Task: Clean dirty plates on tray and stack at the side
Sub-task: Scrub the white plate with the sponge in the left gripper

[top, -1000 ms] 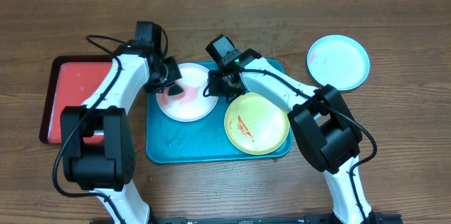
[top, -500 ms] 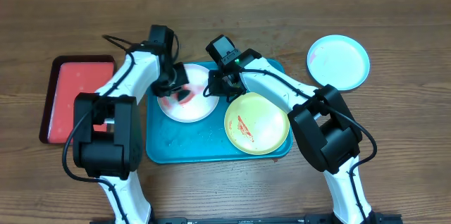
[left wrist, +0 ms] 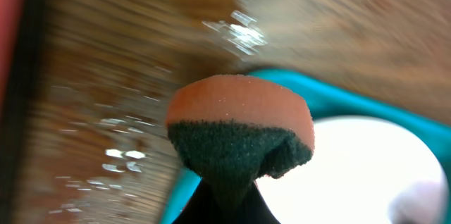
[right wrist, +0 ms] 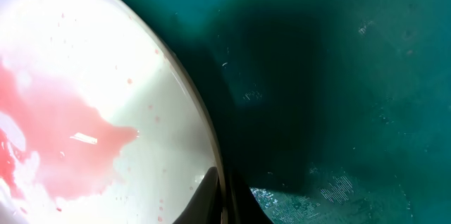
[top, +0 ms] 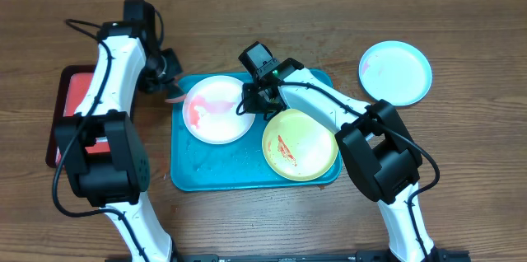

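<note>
The white plate [top: 218,109] lies at the left of the teal tray [top: 247,171], streaked with a pink sauce smear [right wrist: 63,146]. My right gripper [top: 251,101] is shut on this plate's right rim [right wrist: 211,139]; its fingers [right wrist: 201,203] pinch the edge. The yellow-green plate [top: 300,142], with red smears, sits at the tray's right. On the table at the far right rests the light blue plate [top: 395,72]. My left gripper [top: 169,89] hovers off the tray's upper left corner, shut on an orange and dark green sponge [left wrist: 239,132].
A smaller red tray [top: 78,105] with a dark rim lies left of the teal tray, under my left arm. Wet streaks [left wrist: 120,157] glisten on the wooden table between the two trays. Water film covers the tray floor [right wrist: 338,182].
My left gripper has swung left with the sponge, off the white plate and past the tray's edge. The plate's red smear is paler. The right gripper has not moved.
</note>
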Motion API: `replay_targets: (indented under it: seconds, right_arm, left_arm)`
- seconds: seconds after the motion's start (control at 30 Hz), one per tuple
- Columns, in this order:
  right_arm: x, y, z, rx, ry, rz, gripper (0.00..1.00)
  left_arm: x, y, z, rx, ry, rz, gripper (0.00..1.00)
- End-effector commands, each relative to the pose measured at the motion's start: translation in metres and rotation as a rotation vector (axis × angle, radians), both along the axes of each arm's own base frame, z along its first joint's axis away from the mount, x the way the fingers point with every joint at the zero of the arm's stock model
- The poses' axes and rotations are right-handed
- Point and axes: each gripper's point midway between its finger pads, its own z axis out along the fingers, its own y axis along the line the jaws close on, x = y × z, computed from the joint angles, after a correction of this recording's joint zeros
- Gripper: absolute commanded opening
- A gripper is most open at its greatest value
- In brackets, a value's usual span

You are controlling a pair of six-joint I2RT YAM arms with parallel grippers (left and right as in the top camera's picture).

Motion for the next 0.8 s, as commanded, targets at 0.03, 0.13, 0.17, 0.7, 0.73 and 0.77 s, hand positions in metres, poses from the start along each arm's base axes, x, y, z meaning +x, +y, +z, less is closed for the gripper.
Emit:
replay_targets:
  seconds: [0.03, 0.13, 0.17, 0.7, 0.73, 0.77]
  right_arm:
    - [0.005, -0.026, -0.021, -0.103, -0.003, -0.057, 0.04]
    - [0.006, -0.026, -0.021, -0.103, -0.003, -0.057, 0.04]
    - [0.006, -0.025, -0.021, -0.101, -0.005, -0.058, 0.04]
    - [0.006, -0.026, -0.021, -0.102, -0.006, -0.057, 0.04]
    - [0.006, -0.026, -0.02, -0.105, -0.007, -0.045, 0.04]
    - [0.006, -0.026, -0.02, -0.108, -0.008, -0.035, 0.04]
  left_arm:
    - [-0.028, -0.071, -0.015, -0.194, 0.085, -0.207, 0.04]
    - [-0.05, -0.091, -0.033, -0.195, 0.149, -0.254, 0.04]
    - [-0.057, -0.098, -0.04, -0.194, 0.166, -0.273, 0.04]
    - [-0.065, 0.004, -0.045, 0.472, 0.202, -0.058, 0.04]
    - [-0.06, 0.013, -0.033, 0.529, 0.19, -0.038, 0.04]
    - [-0.057, 0.016, -0.027, 0.549, 0.181, -0.031, 0.04]
